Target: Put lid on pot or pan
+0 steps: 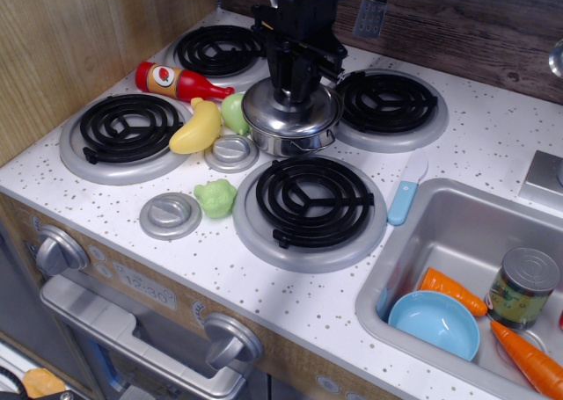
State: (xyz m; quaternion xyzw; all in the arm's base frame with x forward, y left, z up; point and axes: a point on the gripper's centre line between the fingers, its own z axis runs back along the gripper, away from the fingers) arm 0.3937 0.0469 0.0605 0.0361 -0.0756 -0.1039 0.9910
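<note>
The gripper stands straight over the lid on the pot, blocking any way down there. A banana, green fruit and dial crowd the pot's left side. The front burner lies bare, open from above.
</note>
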